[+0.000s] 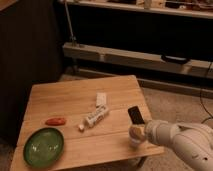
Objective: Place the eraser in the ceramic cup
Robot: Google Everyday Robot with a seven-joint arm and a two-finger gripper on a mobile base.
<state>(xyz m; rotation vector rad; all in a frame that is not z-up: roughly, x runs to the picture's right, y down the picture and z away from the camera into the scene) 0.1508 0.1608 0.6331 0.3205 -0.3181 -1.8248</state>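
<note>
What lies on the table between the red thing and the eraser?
In the camera view, the white tube lies between them; the gripper is at the ceramic cup, just below the eraser.

Black eraser (135,114); white ceramic cup (135,139); pale claw (138,127) at cup.

No readable text, labels, numbers anywhere in view.
</note>
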